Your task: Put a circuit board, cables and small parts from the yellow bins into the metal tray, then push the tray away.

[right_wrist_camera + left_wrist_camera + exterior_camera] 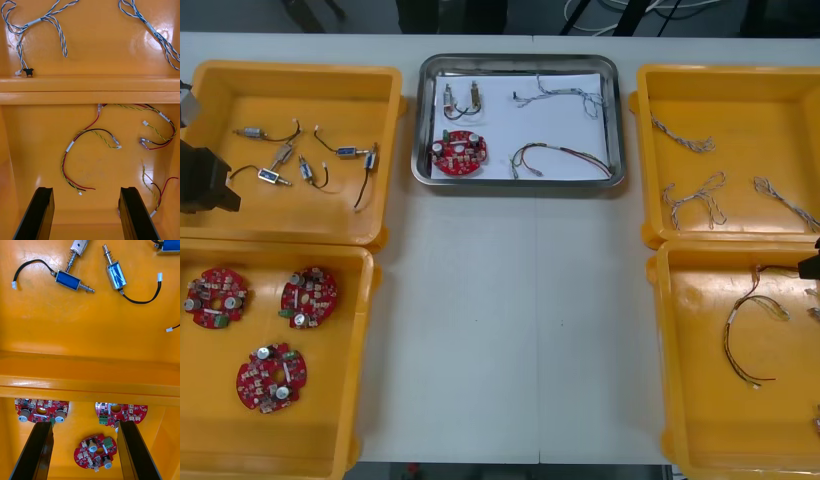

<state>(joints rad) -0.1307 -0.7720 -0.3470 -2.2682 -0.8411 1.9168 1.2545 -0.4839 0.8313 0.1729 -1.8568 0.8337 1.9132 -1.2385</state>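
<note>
The filled metal tray [420, 150] lay ahead of both sets of jaws and inward from each, its long axis crosswise. The left gripper [83, 423] and right gripper [86, 188] stood open and empty, neither clearly nearer.

A metal tray [518, 65], white inside, is seen on the table [510, 330] between the yellow bins [740, 110]. A round red circuit board [459, 153], small metal parts [461, 100], a blue and white cable [565, 97] and a red and yellow cable [561, 157] are laid in it. Three further boards [308, 296] are held in the near left bin [240, 440], and the left gripper [210, 185] is placed over the outer side of the far left bin [240, 100].
</note>
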